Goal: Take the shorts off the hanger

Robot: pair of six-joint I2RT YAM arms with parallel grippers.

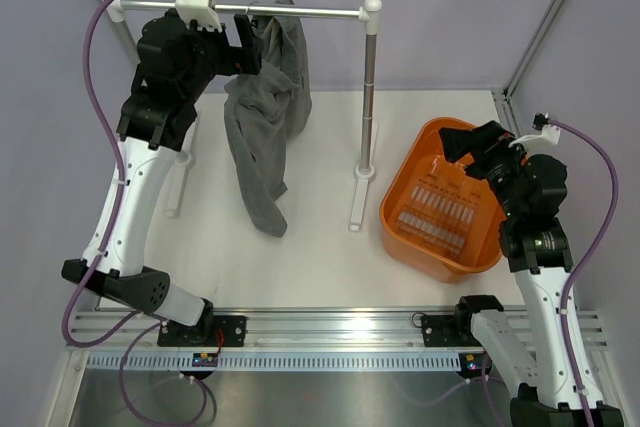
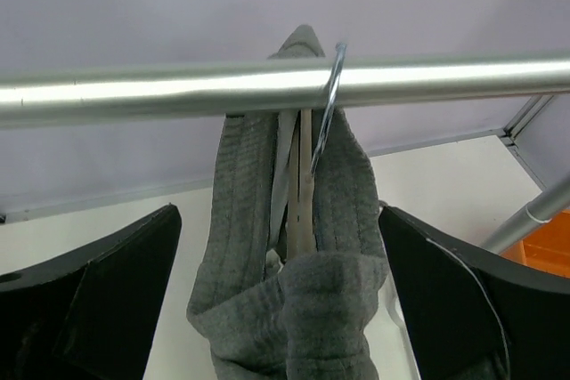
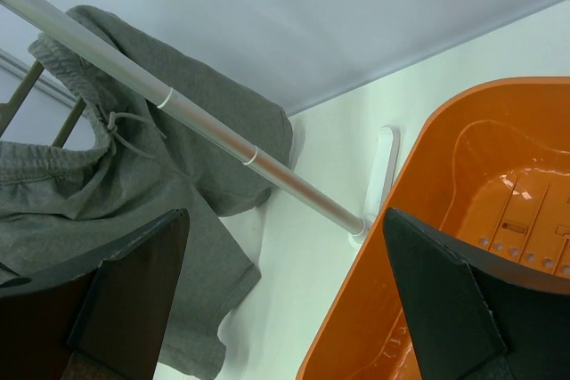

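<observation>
Hanging from one hanger [image 2: 319, 135] is one pair of shorts [image 1: 262, 137].

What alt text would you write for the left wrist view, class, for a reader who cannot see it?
Grey shorts hang from a hanger hooked over a silver rail, seen close up. The left hand is open, its two dark fingers flanking the fabric without gripping it.
</observation>
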